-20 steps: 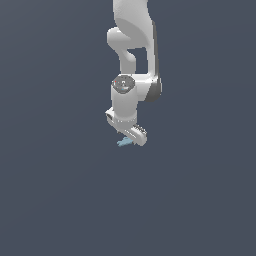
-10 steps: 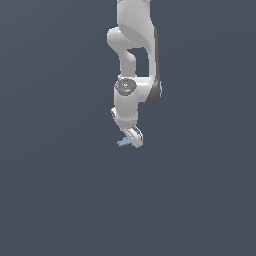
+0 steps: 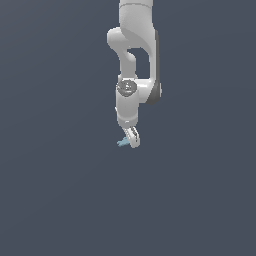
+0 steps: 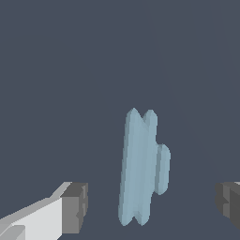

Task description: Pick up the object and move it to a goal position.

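Change: since the earlier frames, your gripper (image 3: 133,142) had stayed over the object (image 3: 122,143), its wrist turning.
Object: a light blue flat piece (image 4: 142,168), lying between the two finger pads (image 4: 75,207), touching neither.
Pincer: released, jaws spread wide on either side of the object.
Advice: you likely needed to centre the object, descend fully, then close across its narrow width.

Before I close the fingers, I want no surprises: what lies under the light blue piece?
Only plain dark floor shows around the light blue piece, which lies between the open gripper's fingers, touching neither. Whatever is directly beneath it is covered by the piece itself.
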Motion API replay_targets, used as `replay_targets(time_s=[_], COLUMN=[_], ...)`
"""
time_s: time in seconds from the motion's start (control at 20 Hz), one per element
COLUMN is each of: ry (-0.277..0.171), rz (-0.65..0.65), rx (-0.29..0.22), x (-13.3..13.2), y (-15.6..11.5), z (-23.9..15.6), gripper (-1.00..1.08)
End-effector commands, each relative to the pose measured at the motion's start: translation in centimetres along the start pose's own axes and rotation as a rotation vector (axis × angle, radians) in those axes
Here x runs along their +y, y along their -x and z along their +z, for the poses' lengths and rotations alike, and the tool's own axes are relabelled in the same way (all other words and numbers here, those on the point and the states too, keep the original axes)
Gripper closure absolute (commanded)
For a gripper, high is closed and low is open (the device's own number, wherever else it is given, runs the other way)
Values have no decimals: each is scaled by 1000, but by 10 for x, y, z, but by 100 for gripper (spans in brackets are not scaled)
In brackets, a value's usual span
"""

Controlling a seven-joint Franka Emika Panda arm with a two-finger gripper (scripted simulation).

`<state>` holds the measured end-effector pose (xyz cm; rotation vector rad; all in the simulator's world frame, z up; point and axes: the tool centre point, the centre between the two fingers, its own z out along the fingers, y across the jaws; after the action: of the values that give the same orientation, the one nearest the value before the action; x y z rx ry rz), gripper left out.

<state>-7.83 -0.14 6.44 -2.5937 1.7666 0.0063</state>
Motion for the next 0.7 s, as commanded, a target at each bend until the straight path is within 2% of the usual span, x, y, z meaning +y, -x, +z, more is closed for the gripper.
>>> replay_targets(time_s=[0.0,0.65], ry=[0,1], rz=[36,76], rx=[2,5], x=[2,5], y=[1,2], z=[2,10], gripper=[-92,-92])
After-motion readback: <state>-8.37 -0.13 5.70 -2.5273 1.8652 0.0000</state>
